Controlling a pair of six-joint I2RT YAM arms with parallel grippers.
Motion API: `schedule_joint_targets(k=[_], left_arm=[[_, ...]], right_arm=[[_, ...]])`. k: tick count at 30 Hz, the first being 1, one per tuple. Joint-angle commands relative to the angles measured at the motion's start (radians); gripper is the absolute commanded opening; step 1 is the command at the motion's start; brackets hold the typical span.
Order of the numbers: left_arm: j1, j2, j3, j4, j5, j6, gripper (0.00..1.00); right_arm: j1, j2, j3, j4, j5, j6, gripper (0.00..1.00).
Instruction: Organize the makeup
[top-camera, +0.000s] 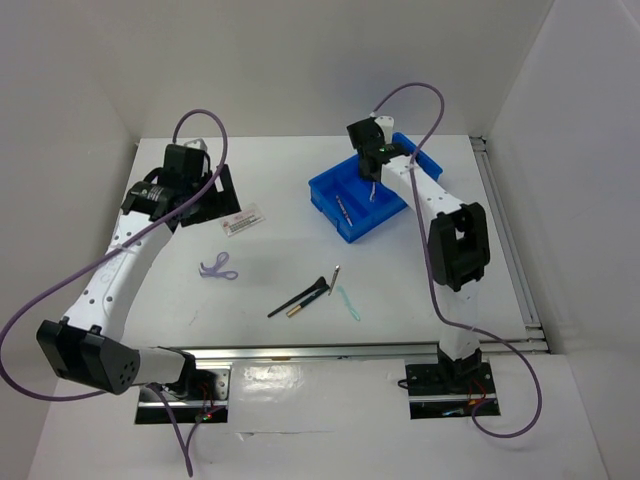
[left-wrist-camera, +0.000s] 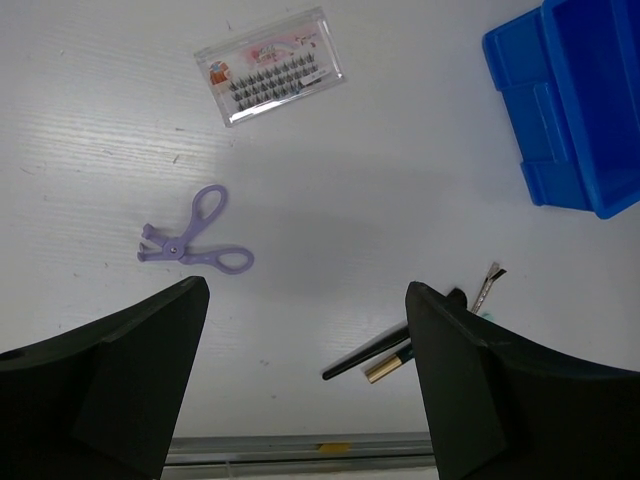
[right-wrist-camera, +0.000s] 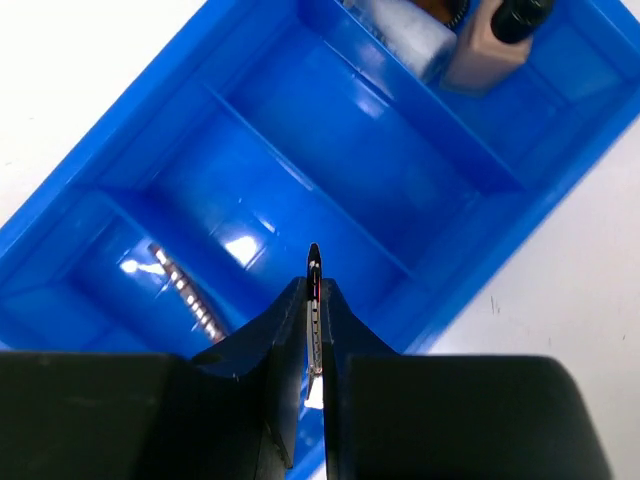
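My right gripper (top-camera: 373, 172) (right-wrist-camera: 313, 290) is shut on a thin pencil-like stick (right-wrist-camera: 314, 275) with a black tip and a red stripe. It holds the stick above the middle of the blue tray (top-camera: 330, 195) (right-wrist-camera: 100, 145). In the tray lie a studded silver stick (right-wrist-camera: 185, 290), a beige black-capped bottle (right-wrist-camera: 490, 45) and a clear tube (right-wrist-camera: 405, 30). My left gripper (top-camera: 195, 195) (left-wrist-camera: 307, 300) is open and empty, high above the table. Below it lie the lilac scissors (left-wrist-camera: 190, 240) (top-camera: 218, 268) and the clear case of false eyelashes.
Near the front centre lie a black brush (top-camera: 298, 297) (left-wrist-camera: 370, 358), a gold-ended pencil (left-wrist-camera: 388, 365), a small angled brush (top-camera: 335, 277) (left-wrist-camera: 490, 282) and a teal tool (top-camera: 348, 303). A metal rail (top-camera: 340, 350) runs along the near edge. White walls enclose the table.
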Motion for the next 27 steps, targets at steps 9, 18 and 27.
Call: schedule_joint_targets(k=[9,18,27], left_arm=[[0.005,0.007,0.027,0.001,-0.004,0.029,0.94],[0.005,0.016,0.027,0.001,-0.004,0.029,0.94],[0.005,-0.044,0.017,0.001,-0.024,0.038,0.94]], right_arm=[[0.022,0.157,0.130,0.086,0.049,-0.114,0.39],[0.031,0.145,0.227,0.043,0.039,-0.114,0.58],[0.104,-0.164,-0.075,-0.031,-0.082,-0.026,0.48]])
